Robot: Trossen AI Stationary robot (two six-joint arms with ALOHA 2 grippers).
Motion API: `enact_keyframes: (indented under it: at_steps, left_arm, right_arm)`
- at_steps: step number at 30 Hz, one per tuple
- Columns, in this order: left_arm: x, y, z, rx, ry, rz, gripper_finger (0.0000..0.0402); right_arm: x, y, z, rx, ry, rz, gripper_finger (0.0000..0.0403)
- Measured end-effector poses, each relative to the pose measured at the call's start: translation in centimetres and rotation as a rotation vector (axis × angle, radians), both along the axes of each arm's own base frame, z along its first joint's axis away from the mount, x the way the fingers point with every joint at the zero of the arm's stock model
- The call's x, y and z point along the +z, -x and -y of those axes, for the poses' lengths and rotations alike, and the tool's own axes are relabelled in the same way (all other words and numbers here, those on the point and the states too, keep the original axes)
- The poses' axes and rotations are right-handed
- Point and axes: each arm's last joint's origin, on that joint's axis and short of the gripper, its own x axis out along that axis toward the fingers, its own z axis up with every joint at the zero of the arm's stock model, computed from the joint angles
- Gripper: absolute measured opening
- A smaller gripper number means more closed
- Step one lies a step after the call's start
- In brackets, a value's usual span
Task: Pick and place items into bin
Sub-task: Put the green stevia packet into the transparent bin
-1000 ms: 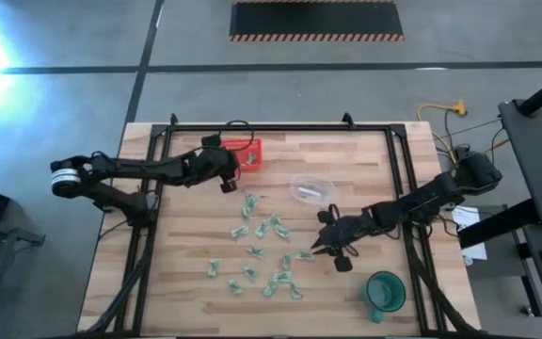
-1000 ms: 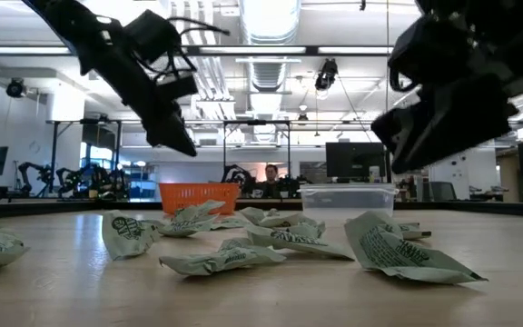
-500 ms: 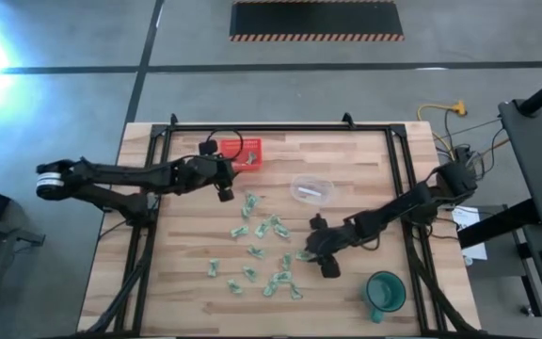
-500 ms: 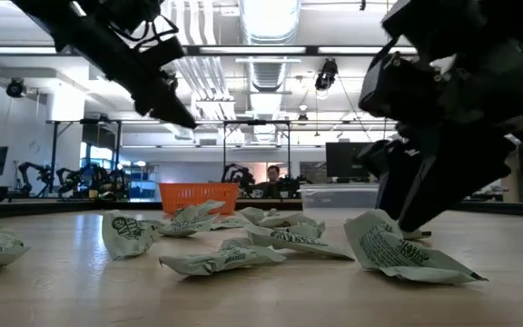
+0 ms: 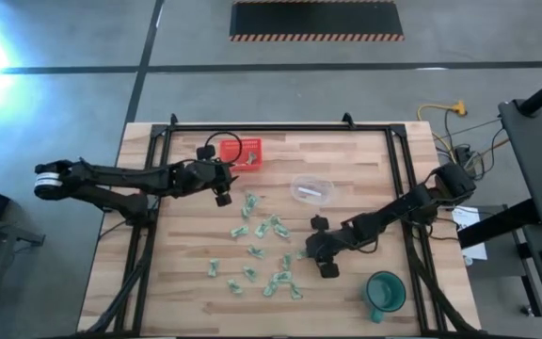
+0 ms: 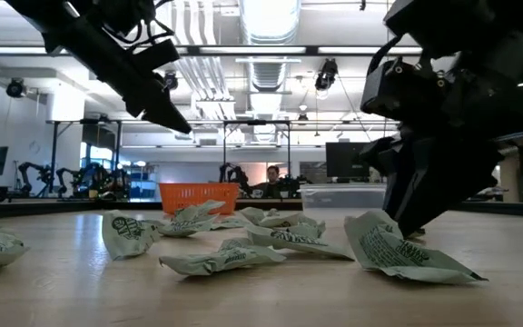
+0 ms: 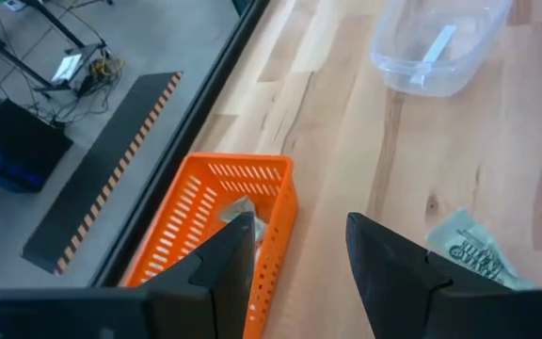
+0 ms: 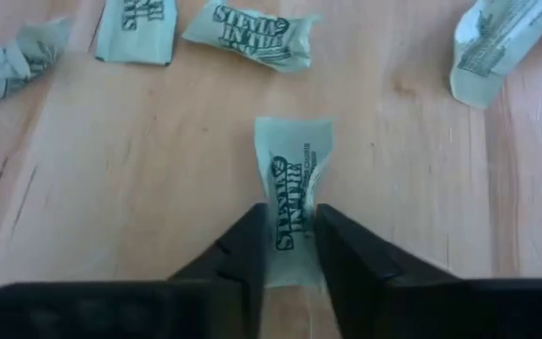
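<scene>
Table (image 5: 365,160) of pale wood planks carries everything I can see. My left gripper (image 5: 222,191) hangs above the boards near the far-left part, just beside the red-orange basket (image 5: 243,152) standing at the far edge; the left wrist view shows its fingers (image 7: 230,254) parted with nothing between them, and one pale wrapper lying inside the basket. The green wrapped pieces (image 5: 262,254) lie scattered over the middle of the table, from mid-table toward the near edge. A clear plastic tub (image 5: 311,188) sits right of centre. My right gripper (image 5: 314,250) is down at the right fringe of the scatter, fingers (image 8: 243,250) pinched narrowly on one wrapped piece (image 8: 292,207), which lies flat on the wood. A green mug (image 5: 384,292) stands near the near-right corner.
</scene>
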Motion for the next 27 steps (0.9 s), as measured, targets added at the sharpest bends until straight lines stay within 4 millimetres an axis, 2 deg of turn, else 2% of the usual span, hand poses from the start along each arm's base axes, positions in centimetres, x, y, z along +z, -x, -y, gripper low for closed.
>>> enact_keyframes:
  at_steps: [3, 9, 16, 20, 23, 27]
  left_arm:
    - [-0.4, 0.1, 0.0, 0.003, 0.004, -0.008, 0.0153]
    - [-0.5, 0.2, 0.0, 0.003, 0.004, -0.006, 0.0153]
    - [-0.5, 0.2, 0.0, -0.001, 0.007, -0.004, 0.0153]
    - [-0.5, 0.1, 0.2, -0.009, 0.009, -0.006, 0.0153]
    - [-0.5, 0.0, 0.5, -0.041, 0.021, -0.002, 0.0153]
    - [-0.5, -0.1, 1.2, -0.116, 0.060, 0.006, 0.0153]
  right_arm:
    - [0.1, 0.0, 0.0, 0.001, 0.008, 0.001, 0.0021]
    - [0.6, -0.1, 0.0, 0.003, 0.034, 0.024, 0.0010]
    - [5.0, -0.2, 0.3, 0.036, 0.144, 0.110, 0.0009]
    - [8.0, 0.7, 2.0, -0.080, 0.330, 0.146, 0.0009]
    - [9.5, 1.6, 4.2, -0.216, 0.454, 0.146, 0.0009]
    - [10.4, 2.5, 7.5, -0.344, 0.464, 0.134, 0.0009]
